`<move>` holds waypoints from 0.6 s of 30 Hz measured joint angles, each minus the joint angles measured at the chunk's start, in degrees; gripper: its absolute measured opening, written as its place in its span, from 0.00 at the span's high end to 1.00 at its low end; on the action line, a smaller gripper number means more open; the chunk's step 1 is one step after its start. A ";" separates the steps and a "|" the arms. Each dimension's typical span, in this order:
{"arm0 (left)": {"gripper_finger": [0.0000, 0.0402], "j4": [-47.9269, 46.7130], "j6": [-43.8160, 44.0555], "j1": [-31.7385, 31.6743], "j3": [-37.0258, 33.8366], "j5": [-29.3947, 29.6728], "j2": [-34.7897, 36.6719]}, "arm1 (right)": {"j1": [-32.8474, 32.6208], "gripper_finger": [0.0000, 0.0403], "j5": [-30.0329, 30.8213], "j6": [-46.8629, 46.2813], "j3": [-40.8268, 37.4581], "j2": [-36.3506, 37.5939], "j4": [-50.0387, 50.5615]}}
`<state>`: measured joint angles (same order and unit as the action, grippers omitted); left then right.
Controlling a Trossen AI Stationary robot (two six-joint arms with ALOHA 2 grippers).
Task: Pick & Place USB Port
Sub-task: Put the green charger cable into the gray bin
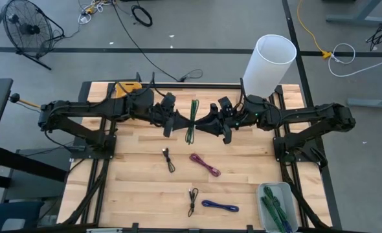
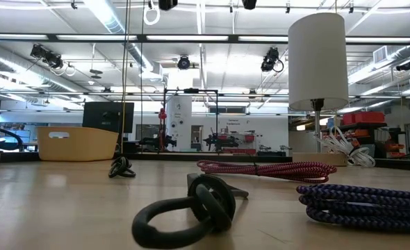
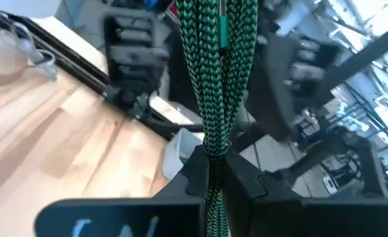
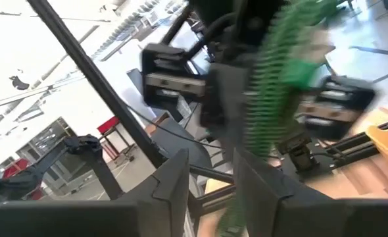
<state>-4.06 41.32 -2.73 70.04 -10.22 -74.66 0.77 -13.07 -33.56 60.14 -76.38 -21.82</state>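
A green braided cable bundle (image 1: 192,122) is held above the middle of the table's far half, between the two arms. My left gripper (image 1: 182,123) is shut on it; the bundle also shows in the left wrist view (image 3: 215,72). My right gripper (image 1: 208,125) faces it from the table's right side. Its fingers (image 4: 174,178) are open, and the green bundle (image 4: 276,92) shows blurred just beyond and between them. Whether they touch it, I cannot tell. The low view shows only small parts of the grippers at its top edge, and not the green bundle. My left gripper pinches the green bundle (image 3: 214,155) between its two fingers, several strands together. The fingers come level from the table's left side and lie across the bundle. The bundle is lifted clear of the table and runs on past the fingers on both sides.
On the table's near half lie a black cable (image 1: 168,159), a magenta cable (image 1: 205,164), another black cable (image 1: 192,199) and a blue cable (image 1: 220,206). A clear bin (image 1: 288,194) holding green cables stands at the near right. A white cylinder (image 1: 269,65) stands at the far right.
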 joint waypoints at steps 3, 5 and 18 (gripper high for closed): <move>0.95 0.25 -0.03 0.21 0.13 -0.18 0.55 | 0.57 0.70 0.00 -0.14 0.00 0.00 -0.04; 0.95 -1.35 -0.04 0.45 0.04 -0.09 1.08 | 0.99 0.70 -0.05 -0.23 0.00 0.00 0.22; 0.95 -0.14 -0.04 1.28 0.05 2.65 0.08 | 2.11 0.71 0.62 0.16 -0.02 0.00 -0.87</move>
<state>-4.20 41.28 -1.45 70.09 -7.57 -74.59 2.87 -12.45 -33.40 60.12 -76.38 -22.70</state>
